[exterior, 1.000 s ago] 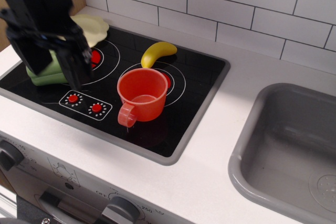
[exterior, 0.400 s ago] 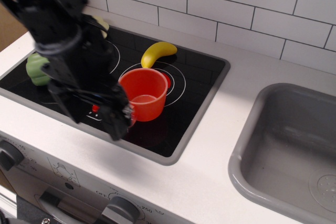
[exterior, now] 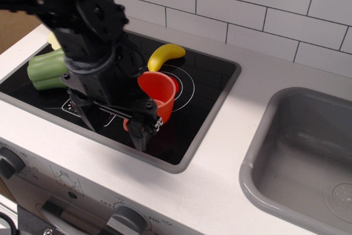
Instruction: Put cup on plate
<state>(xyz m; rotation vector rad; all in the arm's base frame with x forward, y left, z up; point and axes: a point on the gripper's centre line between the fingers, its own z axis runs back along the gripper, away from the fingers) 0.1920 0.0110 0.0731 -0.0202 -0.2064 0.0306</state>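
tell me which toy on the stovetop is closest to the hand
The red-orange cup. The hand is down at its front, near the handle side, while the banana lies behind the cup and the green pepper sits far left.

I see a translucent plastic cup, a glossy black hob, glazed white tiles, a matt grey sink and a matt black tool.
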